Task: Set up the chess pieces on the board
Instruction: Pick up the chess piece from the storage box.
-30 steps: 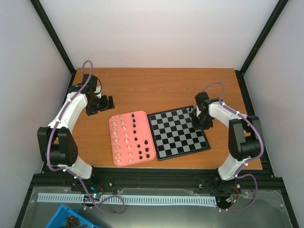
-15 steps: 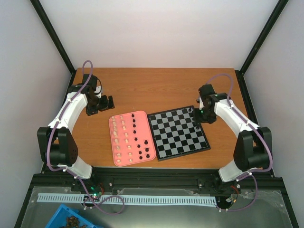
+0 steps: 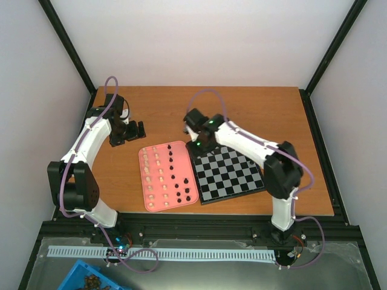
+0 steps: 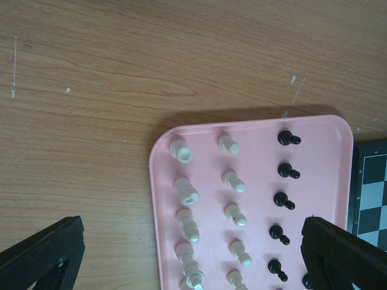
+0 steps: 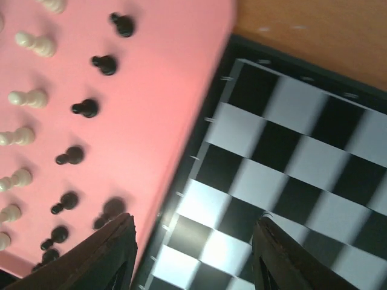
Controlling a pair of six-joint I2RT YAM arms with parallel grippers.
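Note:
The board (image 3: 227, 172) lies right of centre, with the pink tray (image 3: 167, 202) to its left. On the tray stand cream chess pieces (image 3: 156, 172) and black ones (image 3: 175, 178). One small black piece (image 3: 251, 162) stands near the board's right edge. My right gripper (image 3: 196, 144) hovers open and empty over the board's far left corner. In the blurred right wrist view, its fingertips (image 5: 115, 254) straddle the board (image 5: 290, 157) beside the tray (image 5: 163, 90). My left gripper (image 3: 130, 132) is wide open and empty. The left wrist view shows cream pieces (image 4: 233, 181) and black pawns (image 4: 287, 171).
A blue bin (image 3: 91, 279) and a white ribbed strip (image 3: 163, 254) lie below the table's near edge. Black frame posts and white walls close in the table's back and sides. Bare wood (image 3: 199, 109) stretches behind the tray and board.
My right arm swung left from the board's far right edge to its far left corner, and its jaws opened wider. The left arm stayed put.

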